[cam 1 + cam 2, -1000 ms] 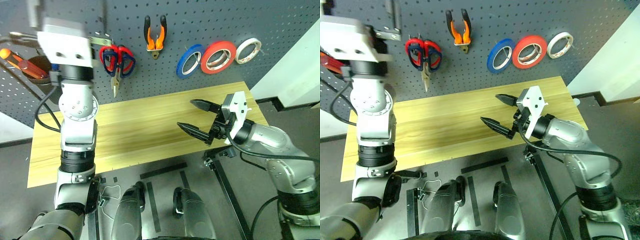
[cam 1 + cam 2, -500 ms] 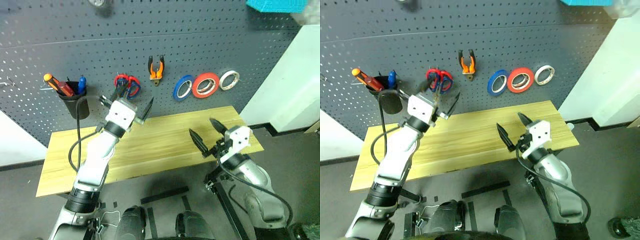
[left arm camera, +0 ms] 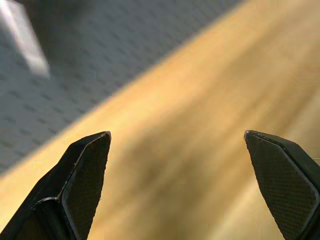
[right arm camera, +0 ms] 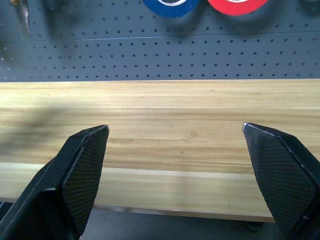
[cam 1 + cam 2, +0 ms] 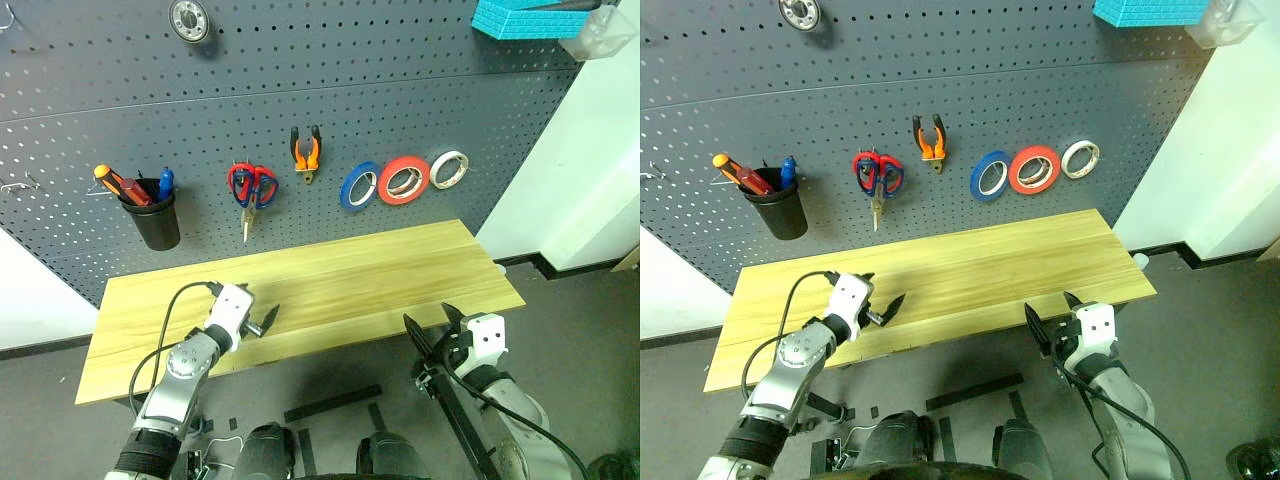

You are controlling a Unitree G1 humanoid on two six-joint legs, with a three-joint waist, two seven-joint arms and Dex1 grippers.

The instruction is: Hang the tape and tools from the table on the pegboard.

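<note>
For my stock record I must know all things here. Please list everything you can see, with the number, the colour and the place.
pegboard: 1, dark grey, on the wall behind the table
table: 1, light yellowish wood, below the pegboard
cup: 1, black, on the pegboard at left, holding red-orange and blue handled tools
scissors: red and blue handles, hanging right of the cup
pliers: 1, orange and black, hanging right of the scissors
blue tape roll: 1, hanging right of the pliers
red tape roll: 1, between blue and white rolls
white tape roll: 1, rightmost
left claw: black fingers, open, over the table's front part
right claw: black fingers, open, before the table's front edge
</note>
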